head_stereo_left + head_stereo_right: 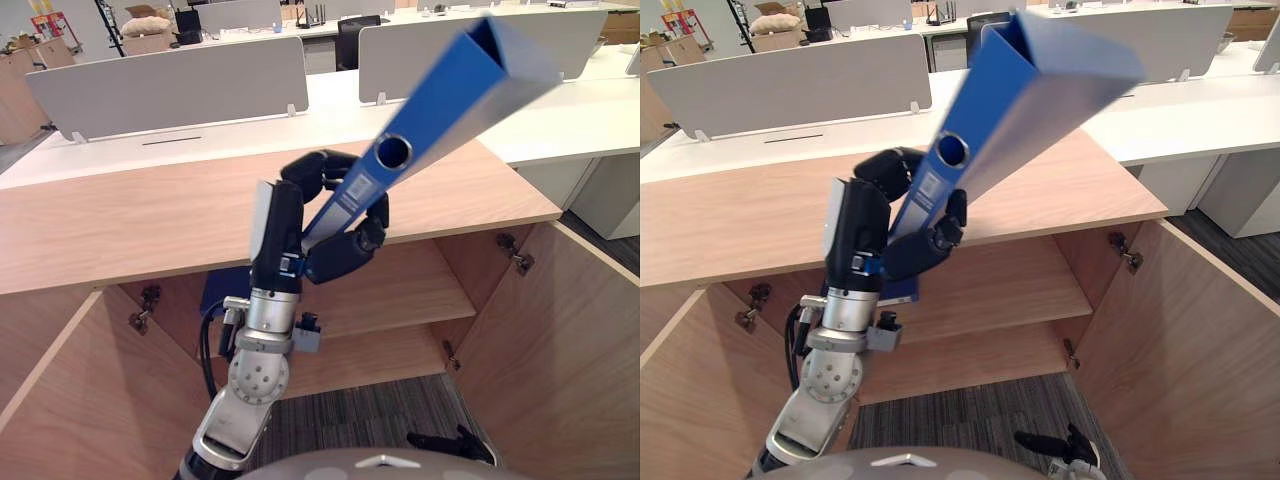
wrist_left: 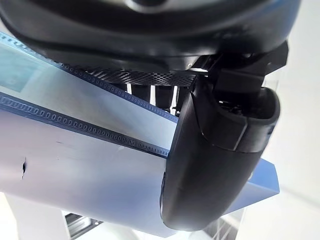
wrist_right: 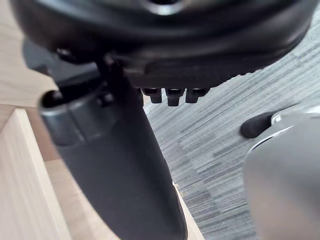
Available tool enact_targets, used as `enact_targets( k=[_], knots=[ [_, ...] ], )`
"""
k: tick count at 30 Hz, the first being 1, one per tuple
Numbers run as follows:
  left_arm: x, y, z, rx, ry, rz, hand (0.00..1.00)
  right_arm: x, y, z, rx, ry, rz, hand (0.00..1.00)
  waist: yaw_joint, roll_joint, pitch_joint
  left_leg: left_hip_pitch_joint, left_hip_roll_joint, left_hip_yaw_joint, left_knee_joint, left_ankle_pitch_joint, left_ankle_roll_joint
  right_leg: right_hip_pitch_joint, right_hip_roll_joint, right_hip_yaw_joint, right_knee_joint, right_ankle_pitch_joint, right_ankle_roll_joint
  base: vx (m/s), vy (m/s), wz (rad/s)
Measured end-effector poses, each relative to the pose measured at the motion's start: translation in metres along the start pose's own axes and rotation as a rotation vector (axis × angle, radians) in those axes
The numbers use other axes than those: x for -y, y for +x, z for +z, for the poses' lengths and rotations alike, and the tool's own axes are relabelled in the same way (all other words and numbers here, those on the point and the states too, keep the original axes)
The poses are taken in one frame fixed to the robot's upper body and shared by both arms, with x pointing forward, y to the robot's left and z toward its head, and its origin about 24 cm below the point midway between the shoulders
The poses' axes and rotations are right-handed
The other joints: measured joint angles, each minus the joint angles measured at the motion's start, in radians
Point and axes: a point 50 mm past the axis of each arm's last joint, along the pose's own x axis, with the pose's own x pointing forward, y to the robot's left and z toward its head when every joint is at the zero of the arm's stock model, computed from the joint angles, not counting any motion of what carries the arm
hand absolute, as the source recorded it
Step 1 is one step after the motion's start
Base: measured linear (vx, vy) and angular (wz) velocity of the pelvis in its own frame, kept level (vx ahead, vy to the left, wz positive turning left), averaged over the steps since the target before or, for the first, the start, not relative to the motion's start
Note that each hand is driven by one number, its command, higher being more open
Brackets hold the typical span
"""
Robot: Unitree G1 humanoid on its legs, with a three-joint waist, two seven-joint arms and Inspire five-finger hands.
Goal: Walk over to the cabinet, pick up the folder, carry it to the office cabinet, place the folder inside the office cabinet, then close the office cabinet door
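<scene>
Our left hand (image 1: 335, 235) has its fingers and thumb curled round the spine end of the blue folder (image 1: 450, 110), which tilts up and away to the right, above the wooden top of the office cabinet (image 1: 130, 220). We judge pickup and carry done, since we stand right at the cabinet with both doors (image 1: 580, 330) swung open and the shelf (image 1: 410, 285) bare in front. Something blue (image 1: 215, 290) sits inside behind the arm; we cannot tell what. Our right hand (image 3: 125, 165) hangs over the carpet (image 3: 225, 150), and it is fully open. Left to do: lower the folder inside, let go, shut the doors
</scene>
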Motion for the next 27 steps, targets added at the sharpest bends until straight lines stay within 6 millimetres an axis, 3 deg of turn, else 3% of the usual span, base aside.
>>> enact_targets(
  k=[5,13,21,27],
  knots=[
    [-0.003,0.003,0.005,-0.009,-0.259,0.015,0.0,-0.018,-0.002,0.017,0.085,0.031,0.054,1.0,0.001,-0.006,-0.003,-0.003,0.0,0.0,0.0,0.0,0.001,-0.004,0.001,0.001,0.005,0.001,0.002,0.0,0.0,0.0],
    [-0.014,-0.005,0.007,-0.048,-0.583,0.029,0.0,-0.045,-0.025,0.079,0.398,0.172,0.163,1.0,0.002,-0.016,0.003,-0.02,-0.002,0.0,0.011,-0.003,0.008,-0.021,-0.004,0.006,0.012,0.007,0.011,-0.03,-0.006,0.0],
    [-0.029,-0.029,-0.01,-0.183,-0.641,0.14,0.0,-0.049,-0.059,0.122,0.64,0.345,0.208,1.0,0.002,-0.012,0.015,-0.03,-0.004,-0.001,0.007,-0.003,0.014,-0.034,-0.004,0.007,0.009,0.008,0.014,-0.03,-0.007,0.0],
    [-0.041,-0.043,-0.026,-0.268,-0.613,0.228,0.0,-0.046,-0.098,0.155,0.876,0.421,0.254,1.0,0.0,-0.018,0.033,-0.03,-0.005,0.0,0.009,-0.004,0.014,-0.033,-0.006,0.007,0.008,0.009,0.016,0.0,0.0,0.0]
  ],
)
